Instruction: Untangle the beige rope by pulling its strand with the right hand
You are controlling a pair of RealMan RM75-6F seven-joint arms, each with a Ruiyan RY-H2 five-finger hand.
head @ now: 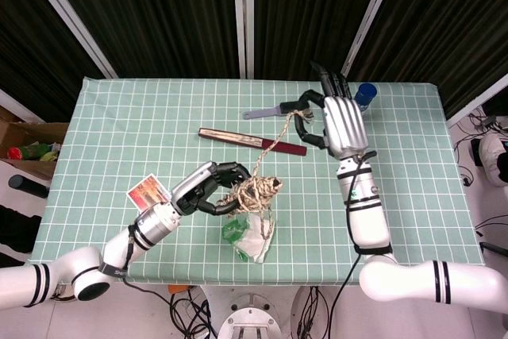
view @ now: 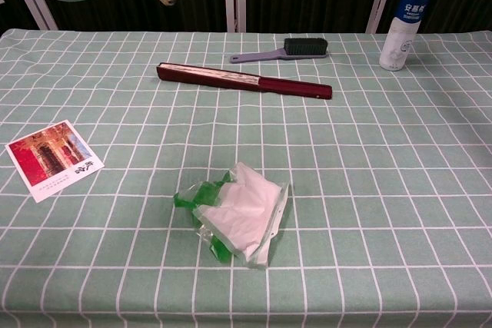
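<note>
**A:** Start with the big things. What is on the table [head: 119,109]?

**B:** Both arms are raised over the green checked cloth. The left hand [head: 208,187] has its fingers curled around the knotted bundle of the beige rope [head: 255,190], held above the plastic bag [view: 240,213]. The right hand [head: 337,121] is up near the far edge, and one strand [head: 274,142] runs tight from the bundle to its curled fingers, so it seems to be gripping that strand.

**A:** What could go wrong from here?

**B:** Judging by how taut the line looks, a harder pull could tighten the knot instead of freeing it, or drag the bundle out of the left hand. The strand might also slip through the right hand's fingers. That hand is close to the bottle [view: 403,21], so a wider swing could knock it over.

**A:** Any containers?

**B:** The bag holds something white and something green; what exactly cannot be told. The bottle is capped, its contents hidden. The folded fan [view: 244,81], brush [view: 280,51] and card [view: 52,158] lie apart.
</note>
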